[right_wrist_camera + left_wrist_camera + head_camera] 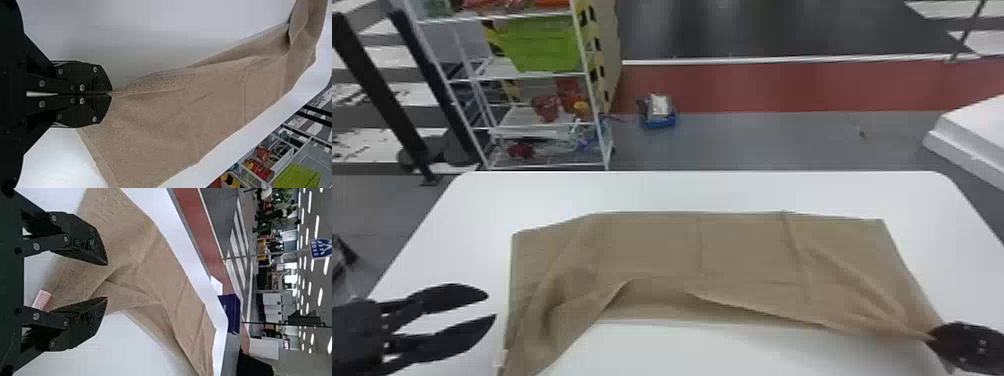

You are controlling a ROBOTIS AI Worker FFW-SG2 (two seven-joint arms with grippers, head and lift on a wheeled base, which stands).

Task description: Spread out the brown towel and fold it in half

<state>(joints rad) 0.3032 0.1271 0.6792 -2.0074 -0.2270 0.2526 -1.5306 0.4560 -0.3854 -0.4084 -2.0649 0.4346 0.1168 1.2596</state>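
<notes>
Closest in, over the left side of the white table point(682, 192), the left gripper point(491, 305) has its two fingers parted with nothing between them, their tips just beside the left end of the brown towel point(742, 250). A small pale tag point(41, 300) sticks out from the towel at that end, which slants toward the near edge of the table. Past the far left corner stands a white shelf rack point(592, 117) carrying a green bin point(539, 45). The towel lies across the middle of the table, its far side running roughly along the far edge; on its near side the upper layer bows back and bares a strip of the lower one. On the floor beyond the far edge sits a small blue tray point(660, 121). Creases run rightward to the towel's near right corner, pinched tight in the right gripper point(930, 338) over the table's right side. Beyond the far right corner is a white block point(977, 130).
</notes>
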